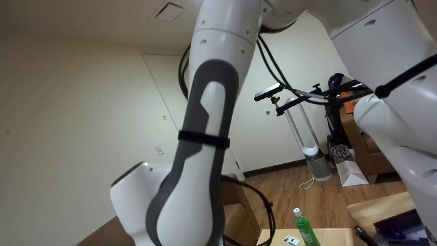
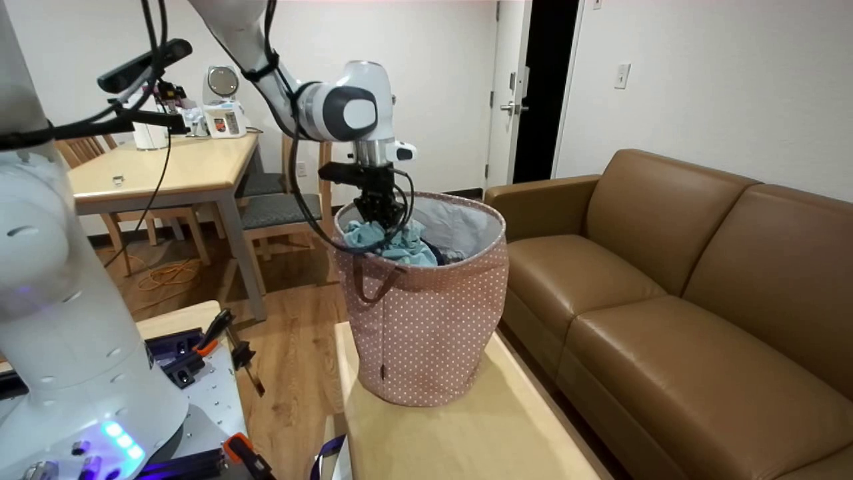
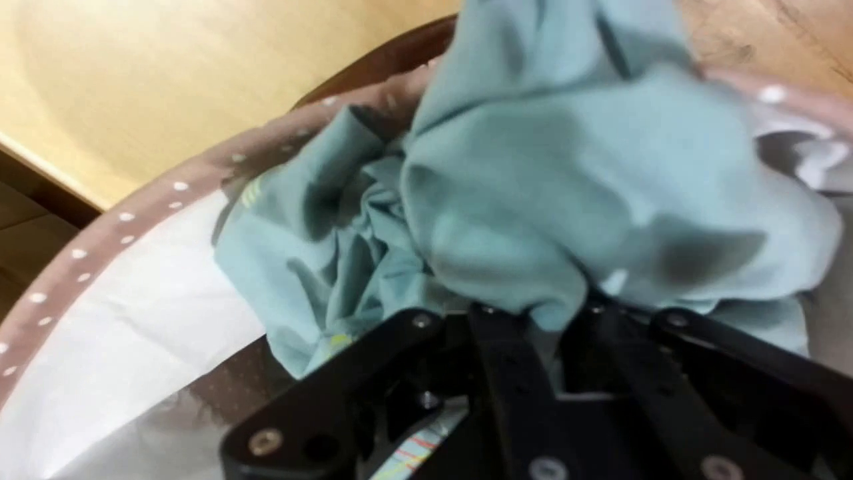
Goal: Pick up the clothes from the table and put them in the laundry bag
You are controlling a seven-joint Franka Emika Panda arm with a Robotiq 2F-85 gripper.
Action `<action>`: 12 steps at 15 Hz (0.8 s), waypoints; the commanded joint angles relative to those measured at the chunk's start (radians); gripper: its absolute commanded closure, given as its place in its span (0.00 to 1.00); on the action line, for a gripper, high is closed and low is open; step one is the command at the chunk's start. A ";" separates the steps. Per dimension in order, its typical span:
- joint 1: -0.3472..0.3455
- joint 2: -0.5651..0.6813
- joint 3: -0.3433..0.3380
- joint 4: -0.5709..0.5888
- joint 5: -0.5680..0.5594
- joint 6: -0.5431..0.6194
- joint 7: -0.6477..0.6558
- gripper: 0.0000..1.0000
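Observation:
The laundry bag (image 2: 426, 327) is pink with white dots and a pale lining, and stands upright on a low wooden table (image 2: 480, 433). Its rim (image 3: 126, 217) curves across the wrist view. My gripper (image 2: 381, 215) points down at the bag's mouth, near the rim. In the wrist view my gripper (image 3: 543, 317) has its fingers close together, with a fold of light teal clothing (image 3: 580, 187) pinched between them. The teal clothing (image 2: 408, 245) is bunched at the bag's mouth. Darker cloth (image 2: 453, 256) shows lower inside the bag. The bag's bottom is hidden.
A brown sofa (image 2: 700, 320) stands beside the low table. A dining table (image 2: 166, 163) and a chair (image 2: 283, 213) are behind. In an exterior view, a green bottle (image 1: 306, 227) and a card (image 1: 292, 240) are on a wooden surface. A cable (image 2: 306, 207) loops beside the arm.

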 commanded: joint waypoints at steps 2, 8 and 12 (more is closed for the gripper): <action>-0.006 0.246 -0.052 0.051 -0.116 0.236 0.008 0.93; -0.030 0.380 -0.033 0.133 -0.096 0.211 -0.115 0.94; -0.057 0.402 0.004 0.162 -0.069 0.141 -0.192 0.52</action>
